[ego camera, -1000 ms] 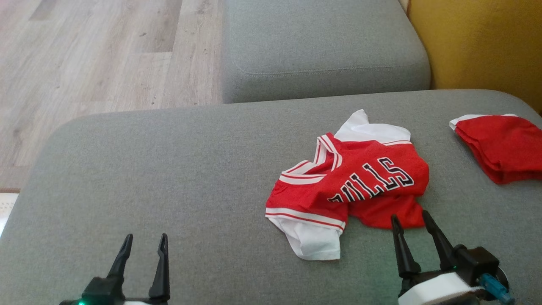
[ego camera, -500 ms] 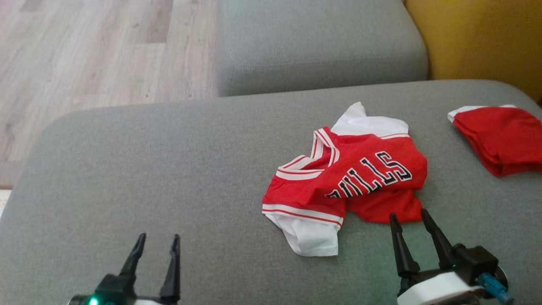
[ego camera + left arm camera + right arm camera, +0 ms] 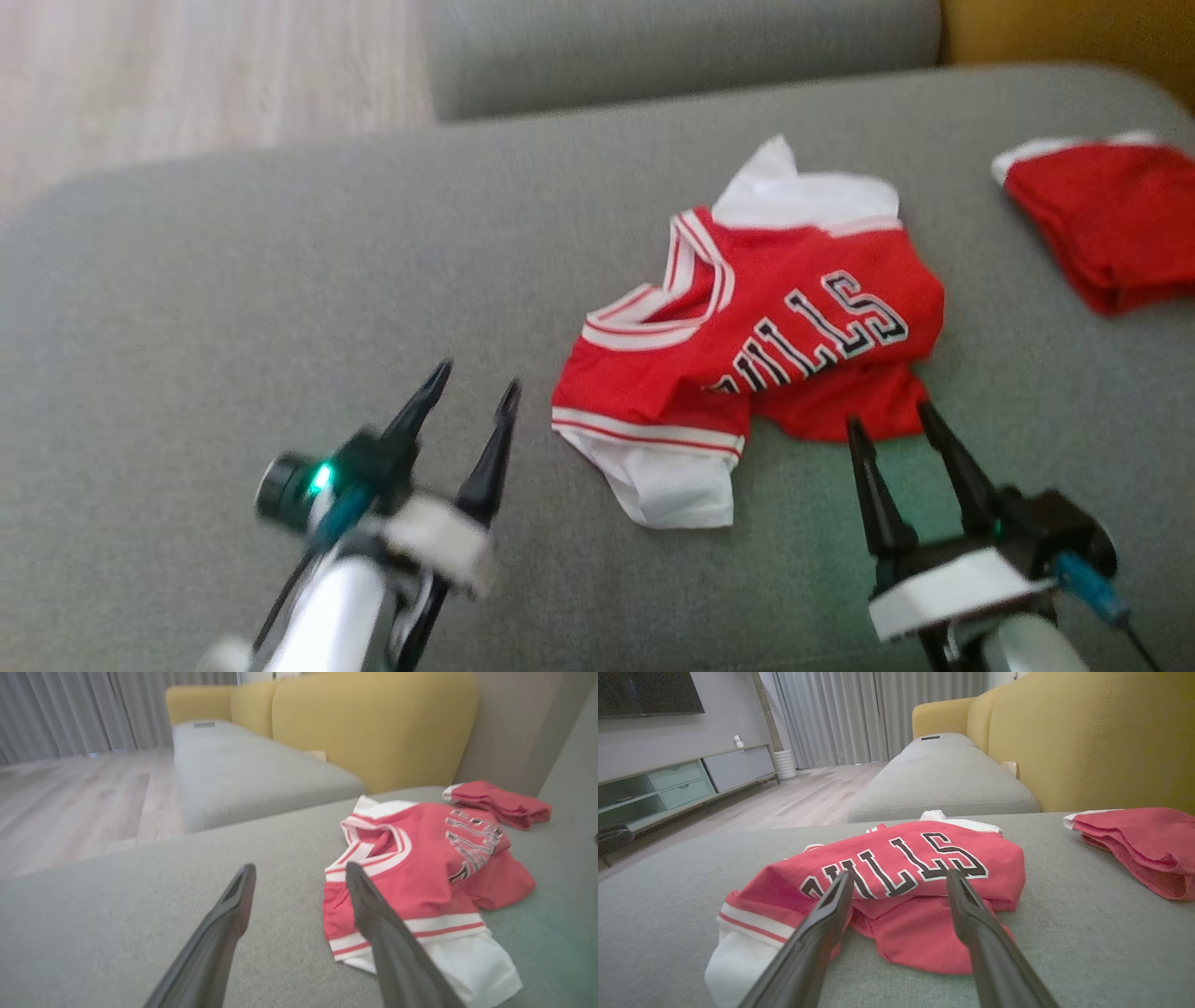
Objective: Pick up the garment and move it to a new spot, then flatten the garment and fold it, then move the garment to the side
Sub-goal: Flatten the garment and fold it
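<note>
The right hand (image 3: pixel 888 415), at the lower right of the head view, is released and empty. Its tips sit at the near red hem of the crumpled jersey (image 3: pixel 794 308); I cannot tell whether they touch it. The jersey lies just up-frame, right of centre on the grey sofa seat (image 3: pixel 233 308), with its long axis running diagonally from lower left to upper right. The left hand (image 3: pixel 475 375), lower centre-left, is also spread and empty, and it points toward the jersey's striped edge across a short gap. The right hand looks nearer for the pick. Another red garment (image 3: pixel 1111 215), folded, lies apart at the upper right.
</note>
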Available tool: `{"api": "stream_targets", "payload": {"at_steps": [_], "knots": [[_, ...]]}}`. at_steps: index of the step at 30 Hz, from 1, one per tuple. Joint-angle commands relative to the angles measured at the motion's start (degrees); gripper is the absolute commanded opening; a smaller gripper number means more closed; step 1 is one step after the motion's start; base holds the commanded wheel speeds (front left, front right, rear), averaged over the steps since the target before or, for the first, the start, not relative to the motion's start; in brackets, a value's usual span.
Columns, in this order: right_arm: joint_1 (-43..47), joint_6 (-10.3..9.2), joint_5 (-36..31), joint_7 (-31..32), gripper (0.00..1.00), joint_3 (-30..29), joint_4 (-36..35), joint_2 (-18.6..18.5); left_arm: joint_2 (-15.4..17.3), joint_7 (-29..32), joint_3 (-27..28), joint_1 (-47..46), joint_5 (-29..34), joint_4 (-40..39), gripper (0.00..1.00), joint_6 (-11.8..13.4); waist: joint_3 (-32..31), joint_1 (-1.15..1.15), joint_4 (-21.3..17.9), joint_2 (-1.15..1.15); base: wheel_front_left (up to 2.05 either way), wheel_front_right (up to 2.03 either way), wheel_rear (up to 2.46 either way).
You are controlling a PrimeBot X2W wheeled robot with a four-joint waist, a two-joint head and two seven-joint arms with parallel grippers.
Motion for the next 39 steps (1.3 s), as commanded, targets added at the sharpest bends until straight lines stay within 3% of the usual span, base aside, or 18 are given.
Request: {"api": "stream_targets", "payload": {"at_steps": [1, 12, 22, 23, 24, 26, 30, 35, 39], "knots": [[-3.64, 0.37, -0.45, -0.54, 1.0, 1.69, -2.27, -0.91, -0.12, -0.5, 0.83, -5.42, -0.33, 0.43, 1.0, -0.47, 3.37, 0.0, -1.4, 0.0, 0.0, 0.0, 0.0], [-9.39, 0.37, -1.27, -0.54, 1.0, 2.76, -3.73, -1.25, -0.12, 1.3, -9.02, -29.31, -3.87, 28.97, 1.0, -2.78, 13.34, 0.0, -7.42, 0.0, 0.0, 0.0, 0.0], [-10.1, 0.37, -1.3, -0.54, 1.0, 1.57, -3.91, -0.2, 1.42, 1.04, -20.95, -35.58, -10.9, 39.16, 1.0, -2.83, 14.77, 0.0, -10.55, 0.0, 0.0, 0.0, 0.0], [-10.19, 0.37, -1.27, -0.54, 1.0, 1.49, -3.83, -0.03, 1.73, 0.9, -21.85, -35.97, -11.34, 39.54, 0.13, -2.83, 14.57, 0.0, -10.67, 0.0, 0.0, 0.0, 0.0], [-10.23, 0.37, -1.26, -0.54, 1.0, 1.46, -3.73, 0.12, 1.94, 0.76, -22.64, -36.23, -11.92, 39.8, 0.0, -2.83, 14.33, 0.0, -10.75, 0.0, 0.0, 0.0, 0.0], [-10.22, 0.37, -1.15, -0.54, 1.0, 1.47, -3.51, 0.46, 2.12, 0.53, -23.7, -36.47, -13.68, 39.95, 0.0, -2.84, 13.46, 0.0, -10.91, 0.0, 0.0, 0.0, 0.0], [-9.72, 0.37, -0.78, -0.54, 1.0, 1.69, -2.99, 1.05, 1.37, 0.29, -23.02, -37.09, -22.93, 35.58, 0.0, -2.84, 11.07, 0.0, -10.97, 0.0, 0.0, 0.0, 0.0], [-8.38, 0.37, -0.45, -0.54, 1.0, 2.83, -1.85, 1.6, 1.2, 2.08, -21.43, -39.71, -36.9, 23.13, 0.0, -2.84, 6.49, 0.0, -11.34, 0.0, 0.0, 0.0, 0.0], [-7.64, 0.37, -0.25, -0.54, 1.0, 3.14, -1.36, 1.83, 1.0, 4.58, -19.31, -41.86, -44.34, 15.4, 0.0, -2.84, 3.93, 0.0, -12.1, 0.0, 0.0, 0.0, 0.0]]}}
